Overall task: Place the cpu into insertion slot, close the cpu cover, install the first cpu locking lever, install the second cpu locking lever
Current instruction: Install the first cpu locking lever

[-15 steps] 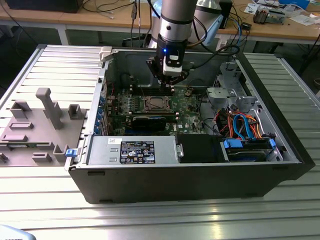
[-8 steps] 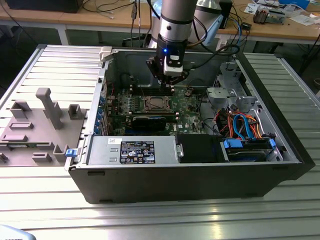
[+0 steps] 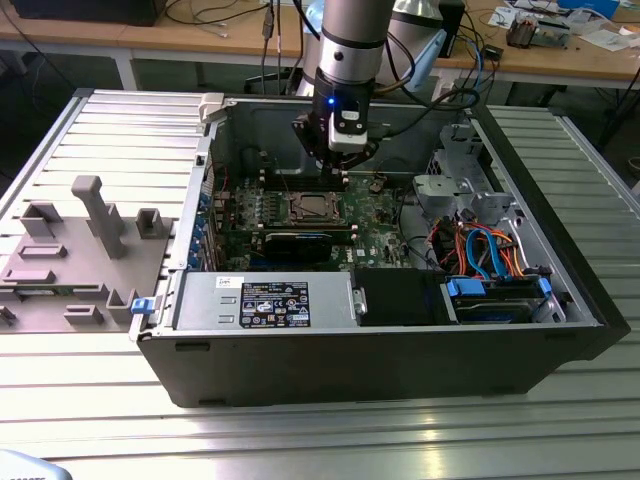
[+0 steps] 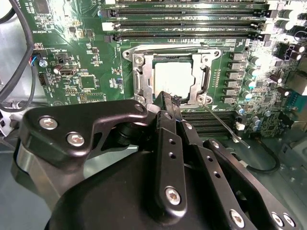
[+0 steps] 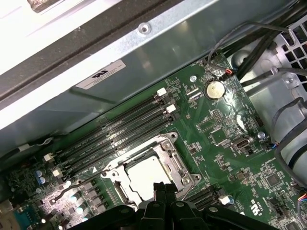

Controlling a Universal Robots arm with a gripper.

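Note:
The cpu [image 4: 172, 79] [image 5: 146, 175] lies flat in the insertion slot [image 3: 293, 210] on the green board, silver top up. The cpu cover [image 4: 142, 76] [image 5: 176, 165] is folded down around it as a silvery frame. One thin locking lever [image 4: 225, 127] [image 5: 79, 184] sticks out loose, away from the socket corner. Another wire lever [image 4: 172, 47] runs along the socket edge beside the memory slots. My gripper [image 4: 165, 100] [image 5: 160, 188] [image 3: 345, 168] hangs just above the socket's near edge, black fingers shut together with nothing between them.
Long black memory slots [image 4: 182, 21] [image 5: 115, 134] flank the socket. A coin battery [image 5: 214, 89] and loose cables [image 5: 268, 43] lie toward the case wall. The power supply [image 3: 260, 300] and drive cables [image 3: 485, 250] fill the case front. A grey fixture [image 3: 85, 240] stands outside.

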